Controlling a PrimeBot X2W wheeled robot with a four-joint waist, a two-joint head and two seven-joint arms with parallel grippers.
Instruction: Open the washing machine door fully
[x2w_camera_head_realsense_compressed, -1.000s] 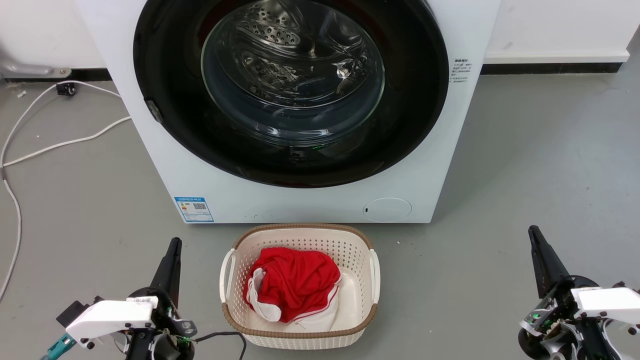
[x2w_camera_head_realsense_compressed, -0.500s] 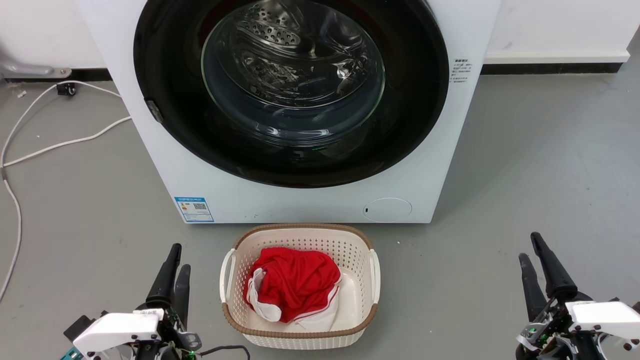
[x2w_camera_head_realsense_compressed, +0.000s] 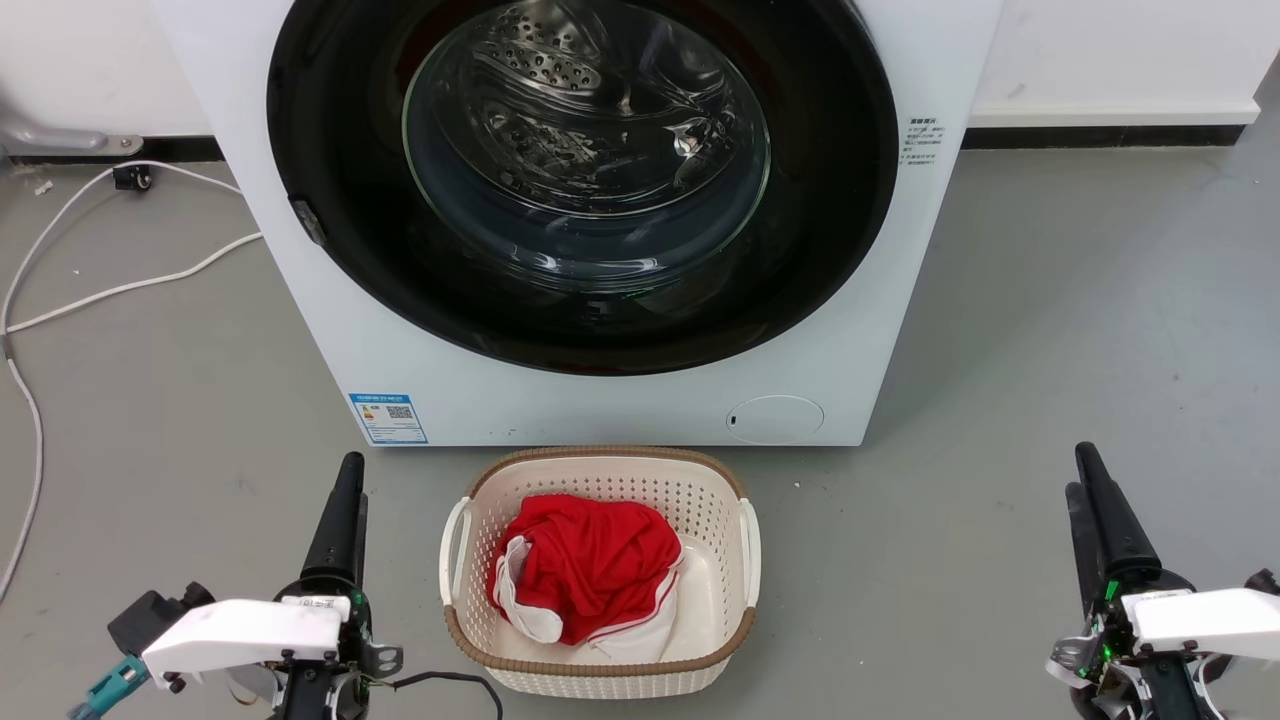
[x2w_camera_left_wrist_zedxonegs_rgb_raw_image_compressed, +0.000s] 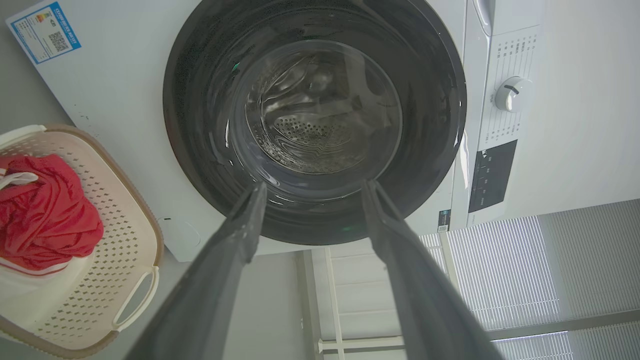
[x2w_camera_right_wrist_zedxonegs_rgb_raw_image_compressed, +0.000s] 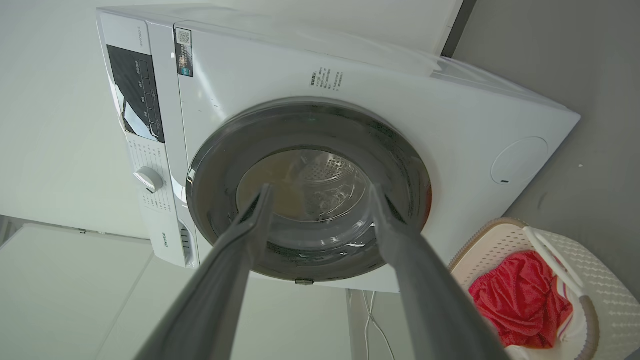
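A grey floor meets a white wall, and on it stands the washing machine. The washing machine door lies flat against the machine's front, closed. So I judge that nothing of the task is done yet: reaching, catching the edge and swinging it wide all remain. Just before the machine, a cream basket holds a red garment. The left gripper and right gripper hover well short of the machine, off its front corners, each with fingers apart, holding nothing. The machine's top is cut off in the head view. A small dark piece on the door's rim may be hinge or latch; I cannot tell.
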